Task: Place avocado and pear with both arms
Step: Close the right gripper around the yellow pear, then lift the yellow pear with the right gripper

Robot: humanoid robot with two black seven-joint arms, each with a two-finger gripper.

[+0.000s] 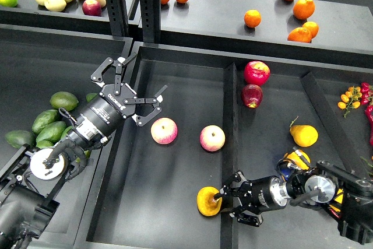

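Right gripper pinches the plump yellow-orange pear, near the middle bin's front right.
Lower it gently before letting go; left gripper hangs spread, empty, the dark green egg-shaped avocados far left.

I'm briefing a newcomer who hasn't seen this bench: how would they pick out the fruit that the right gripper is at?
Start at the long middle tray holding two pink-and-yellow apples. Follow its near right edge to the right gripper, coming in from the right. The pear at its fingertips is plump, plain yellow-orange and dimpled, without the apples' pink blush.
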